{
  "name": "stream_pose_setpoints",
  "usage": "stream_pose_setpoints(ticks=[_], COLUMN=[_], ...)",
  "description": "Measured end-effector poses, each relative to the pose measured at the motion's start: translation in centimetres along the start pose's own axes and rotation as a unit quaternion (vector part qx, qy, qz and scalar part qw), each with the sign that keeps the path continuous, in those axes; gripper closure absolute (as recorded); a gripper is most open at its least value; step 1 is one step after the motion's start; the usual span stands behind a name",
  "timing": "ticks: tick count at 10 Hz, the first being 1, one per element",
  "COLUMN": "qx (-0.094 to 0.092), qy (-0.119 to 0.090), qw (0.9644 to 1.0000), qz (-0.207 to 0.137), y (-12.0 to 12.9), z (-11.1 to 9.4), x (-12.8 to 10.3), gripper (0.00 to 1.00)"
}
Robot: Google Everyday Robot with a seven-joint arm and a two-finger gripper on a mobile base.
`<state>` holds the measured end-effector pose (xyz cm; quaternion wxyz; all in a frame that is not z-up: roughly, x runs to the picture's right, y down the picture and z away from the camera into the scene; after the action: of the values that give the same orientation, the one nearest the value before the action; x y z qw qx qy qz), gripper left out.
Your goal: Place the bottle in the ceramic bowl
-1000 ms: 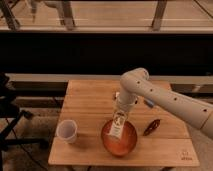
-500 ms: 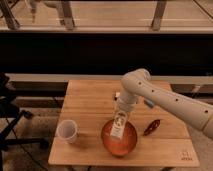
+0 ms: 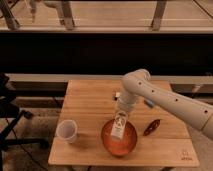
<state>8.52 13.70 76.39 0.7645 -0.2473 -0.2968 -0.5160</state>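
The orange-red ceramic bowl (image 3: pixel 119 142) sits on the wooden table (image 3: pixel 92 102) near its front edge. The clear bottle (image 3: pixel 119 124) with its white label and dark round mark hangs upright, its lower part inside the bowl's rim. My gripper (image 3: pixel 123 106) comes down from the white arm on the right and sits right on the bottle's top, over the bowl's far side.
A white translucent cup (image 3: pixel 67 131) stands at the table's front left. A dark red chili-like object (image 3: pixel 151 127) lies right of the bowl. A small blue thing (image 3: pixel 149 103) lies behind the arm. A dark chair (image 3: pixel 10 112) stands left of the table.
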Motion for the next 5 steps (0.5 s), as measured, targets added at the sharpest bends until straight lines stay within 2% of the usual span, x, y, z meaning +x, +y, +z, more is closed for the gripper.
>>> stream_pose_setpoints(ticks=[5], qx=[-0.002], qy=[-0.002], qw=[1.0], qz=[-0.002], y=[0.28], z=[0.4], x=[0.09], gripper=[0.93])
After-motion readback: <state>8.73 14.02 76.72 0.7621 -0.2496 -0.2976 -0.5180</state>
